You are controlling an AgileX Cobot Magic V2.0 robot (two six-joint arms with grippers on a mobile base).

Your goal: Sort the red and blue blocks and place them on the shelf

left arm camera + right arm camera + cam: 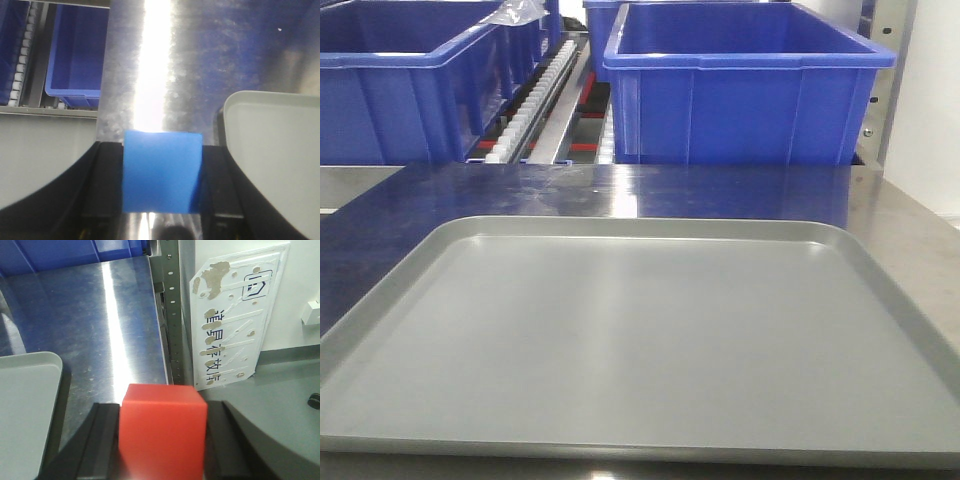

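Note:
In the left wrist view the blue block [162, 172] sits squeezed between the black fingers [107, 185] of my left gripper [162, 180], held above the shiny steel surface. The right wrist view shows the red block [164, 432] clamped the same way in my right gripper [162, 440]. Both blocks touch the pads on either side. Neither gripper nor block appears in the front view. The shelf [555, 95] shows at the back, its white roller track running between the bins; a perforated shelf post [171, 315] stands ahead of the red block.
A flat grey rimmed tray [640, 340] fills the near surface; its corners show as tray [270, 145] and tray [25, 405]. Two large blue bins stand on the shelf, left bin [410, 85] and right bin [740, 90]. A worn label plate [235, 320] hangs right of the post.

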